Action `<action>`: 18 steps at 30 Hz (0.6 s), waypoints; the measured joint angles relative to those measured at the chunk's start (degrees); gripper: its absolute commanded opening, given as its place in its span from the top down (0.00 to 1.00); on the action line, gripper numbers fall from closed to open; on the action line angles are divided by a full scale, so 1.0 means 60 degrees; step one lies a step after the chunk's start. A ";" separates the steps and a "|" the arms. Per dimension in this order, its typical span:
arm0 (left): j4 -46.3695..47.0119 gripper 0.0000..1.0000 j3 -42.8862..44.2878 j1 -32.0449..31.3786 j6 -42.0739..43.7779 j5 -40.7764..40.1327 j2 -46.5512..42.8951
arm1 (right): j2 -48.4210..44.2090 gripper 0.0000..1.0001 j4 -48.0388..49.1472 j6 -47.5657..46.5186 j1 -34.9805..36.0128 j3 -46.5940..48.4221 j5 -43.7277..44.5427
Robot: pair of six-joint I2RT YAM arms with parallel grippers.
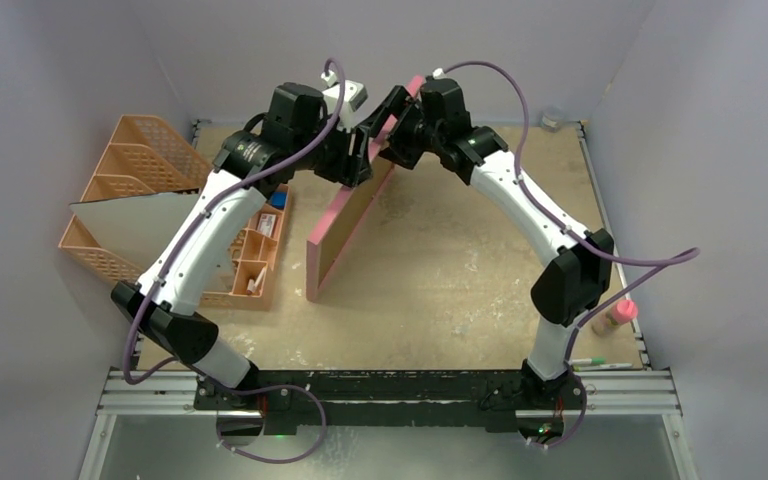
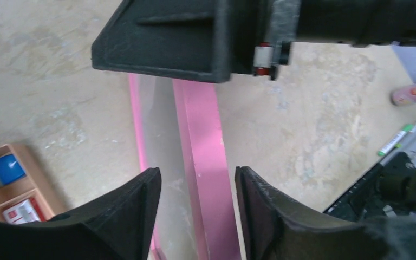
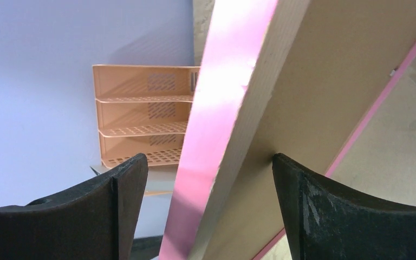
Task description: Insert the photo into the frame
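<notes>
A pink-bordered frame (image 1: 345, 225) stands on edge at the centre of the table (image 1: 460, 300), brown back facing 3 o'clock, probably kept upright for loading. About midway along it, the left gripper (image 2: 197, 181) straddles the rim, jaws apart, not pinching. The right gripper (image 3: 210, 162) is spread wide, one finger touching the back. No photo is visible. Orange trays (image 1: 130, 150) and a grey-white sheet (image 1: 135, 215) crowd 9 o'clock.

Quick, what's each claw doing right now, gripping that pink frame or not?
Left gripper: open, fingers either side of the frame's edge, not clamping it.
Right gripper: open wide around the frame, a gap showing on one side.
</notes>
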 measured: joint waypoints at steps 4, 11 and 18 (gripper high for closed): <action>0.0124 0.32 -0.0004 -0.0018 0.0025 0.0732 -0.0175 | -0.0007 0.20 -0.0419 0.0087 -0.0004 -0.0033 0.0175; 0.0561 0.31 -0.0025 -0.0018 0.0015 0.1723 -0.0637 | -0.1005 0.30 -0.0867 0.0200 -0.0117 -0.1308 0.0288; 0.1639 0.27 -0.0641 -0.0018 -0.0135 0.1719 -0.1621 | -0.2561 0.46 -0.0962 0.0233 -0.0809 -0.3042 0.0295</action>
